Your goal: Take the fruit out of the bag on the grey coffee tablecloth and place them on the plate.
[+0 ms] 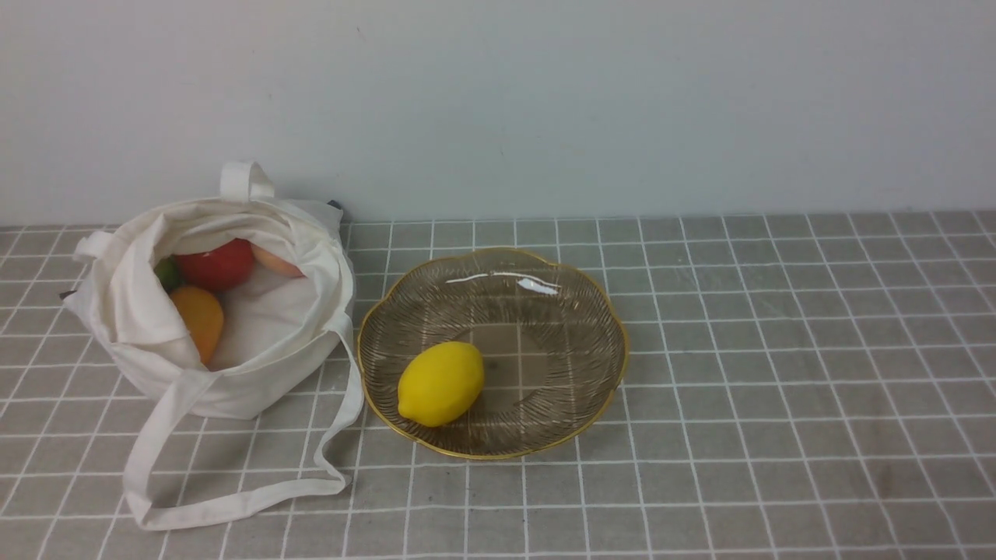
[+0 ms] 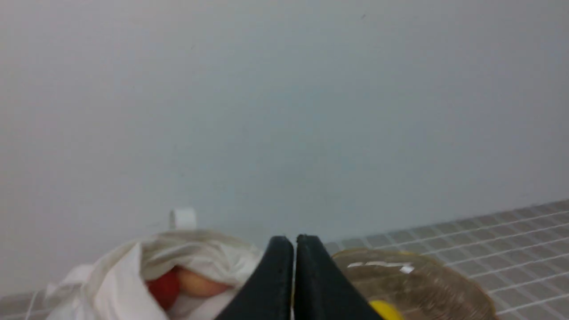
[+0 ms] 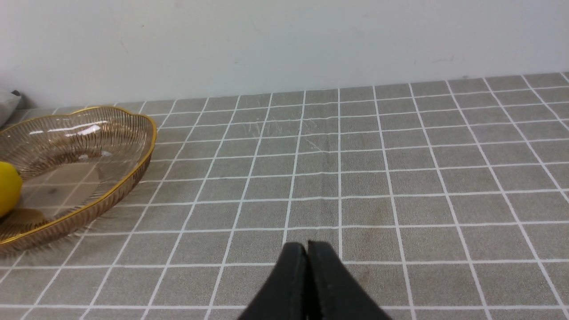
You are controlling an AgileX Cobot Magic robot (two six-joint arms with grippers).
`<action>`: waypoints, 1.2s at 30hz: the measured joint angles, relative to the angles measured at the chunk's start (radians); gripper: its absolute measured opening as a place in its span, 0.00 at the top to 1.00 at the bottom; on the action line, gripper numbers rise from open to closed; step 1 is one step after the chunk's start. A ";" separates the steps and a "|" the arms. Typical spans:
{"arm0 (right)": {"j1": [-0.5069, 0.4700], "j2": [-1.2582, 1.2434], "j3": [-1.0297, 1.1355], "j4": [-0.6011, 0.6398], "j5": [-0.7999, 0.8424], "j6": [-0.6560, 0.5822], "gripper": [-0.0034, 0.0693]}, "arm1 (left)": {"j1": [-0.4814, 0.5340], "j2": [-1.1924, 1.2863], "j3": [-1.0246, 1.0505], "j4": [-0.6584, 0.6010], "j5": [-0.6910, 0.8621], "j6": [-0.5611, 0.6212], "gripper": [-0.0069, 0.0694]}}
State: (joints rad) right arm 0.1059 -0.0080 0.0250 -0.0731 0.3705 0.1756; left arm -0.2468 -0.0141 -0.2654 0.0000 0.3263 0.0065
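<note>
The cream bag lies open at the left on the grey checked tablecloth. Inside it show a red fruit, an orange fruit, a pale peach fruit and a bit of green fruit. The glass plate stands right of the bag with the yellow lemon on it. Neither arm shows in the front view. In the left wrist view my left gripper is shut and empty, back from the bag and plate. My right gripper is shut and empty over the cloth, right of the plate.
A plain pale wall runs along the back of the table. The bag's long strap loops forward over the cloth toward the front edge, close to the plate's left side.
</note>
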 joint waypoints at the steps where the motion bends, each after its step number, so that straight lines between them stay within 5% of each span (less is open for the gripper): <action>1: 0.000 0.000 0.000 0.000 0.000 0.000 0.97 | 0.042 0.000 0.054 0.000 -0.013 0.007 0.92; 9: 0.000 0.000 0.000 0.000 0.000 0.000 0.97 | 0.178 0.000 0.279 0.000 -0.021 0.010 0.92; 36: 0.000 0.000 0.000 0.000 0.000 0.000 0.97 | 0.183 0.000 0.294 -0.019 0.048 0.009 0.92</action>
State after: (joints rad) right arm 0.1059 -0.0080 0.0250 -0.0731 0.3705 0.1756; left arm -0.0639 -0.0141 0.0284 -0.0193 0.3744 0.0158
